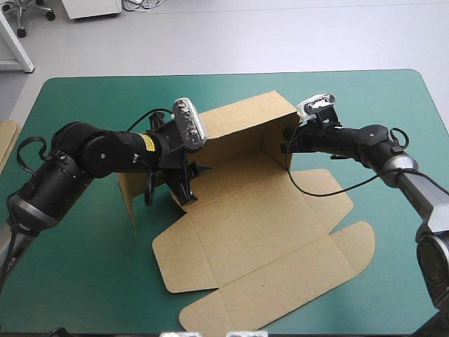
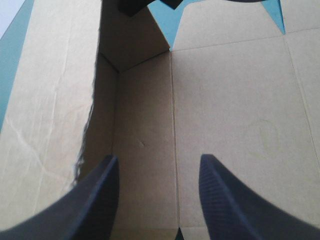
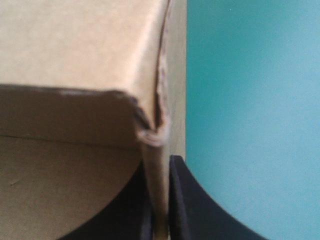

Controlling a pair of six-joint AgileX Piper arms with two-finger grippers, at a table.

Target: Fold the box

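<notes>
The left hand [image 2: 157, 160] is partly open inside the brown box [image 1: 259, 232], by its raised left wall. The box sits in the middle of the teal-green worktop [image 1: 84, 281]. The right hand [image 1: 286, 146] pinches its right wall.

Box [image 1: 259, 232]: cut sheet of brown board, partly raised, mid counter [image 1: 77, 281]. Far wall [image 1: 242, 123] upright. Left wall [image 1: 129, 200] upright. Short right wall [image 1: 287, 144] upright, meeting far wall at corner. Base flat on teal-green cover. Lid panel [image 1: 280, 277] flat, toward near edge. Rounded tabs spread flat on both sides. Inside plain, fold lines visible.
</notes>
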